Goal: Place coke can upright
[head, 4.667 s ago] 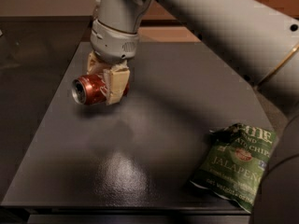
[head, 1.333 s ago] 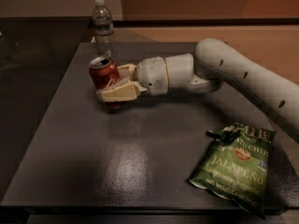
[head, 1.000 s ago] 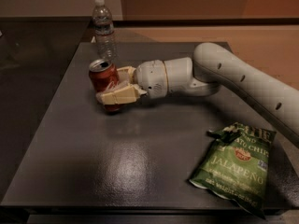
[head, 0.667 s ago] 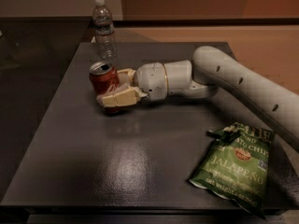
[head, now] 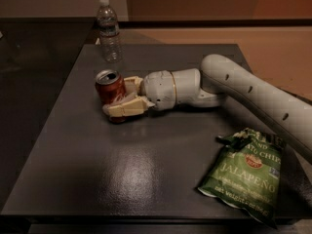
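The desk [head: 146, 174] is a square, dark grey slab with a matte finish; a dull patch of reflected light lies near its centre. Tan floor [head: 278, 43] surrounds it on the far and right sides, and a darker surface adjoins it on the left.

The coke can [head: 110, 86] stands upright in the left-centre area of the desk, open top facing up. The claw [head: 117, 97] reaches it from the right and is opening around the can: one cream finger crosses its lower front, and the other is partly hidden behind it. The arm [head: 253, 96] runs out of view at the right edge.

The can is red metal with a silver rim; its lettering cannot be read. A clear, ribbed plastic water bottle [head: 109, 30] stands at the far left edge. A crinkled green chip bag [head: 246, 172] lies flat at near right.
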Action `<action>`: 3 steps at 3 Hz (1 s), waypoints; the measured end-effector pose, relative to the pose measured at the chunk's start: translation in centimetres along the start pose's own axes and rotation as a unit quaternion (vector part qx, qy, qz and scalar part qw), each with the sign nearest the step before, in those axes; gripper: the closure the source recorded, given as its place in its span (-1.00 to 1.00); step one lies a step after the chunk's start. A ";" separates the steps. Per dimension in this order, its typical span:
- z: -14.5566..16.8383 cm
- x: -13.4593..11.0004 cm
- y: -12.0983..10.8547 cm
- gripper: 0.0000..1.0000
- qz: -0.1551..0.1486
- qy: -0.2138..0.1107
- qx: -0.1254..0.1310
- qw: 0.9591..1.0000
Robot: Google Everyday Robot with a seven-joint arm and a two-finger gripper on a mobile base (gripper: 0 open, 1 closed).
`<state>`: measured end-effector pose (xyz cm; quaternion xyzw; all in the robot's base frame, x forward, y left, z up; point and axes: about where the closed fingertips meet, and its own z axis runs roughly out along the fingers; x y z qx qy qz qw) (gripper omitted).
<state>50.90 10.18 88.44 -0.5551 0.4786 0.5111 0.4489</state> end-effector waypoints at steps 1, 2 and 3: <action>-0.2 0.5 0.2 -0.72 -0.004 0.007 -0.001 1.000; 0.1 0.4 0.3 -1.00 -0.005 0.007 -0.003 1.000; 0.1 0.4 0.3 -1.00 -0.005 0.007 -0.003 1.000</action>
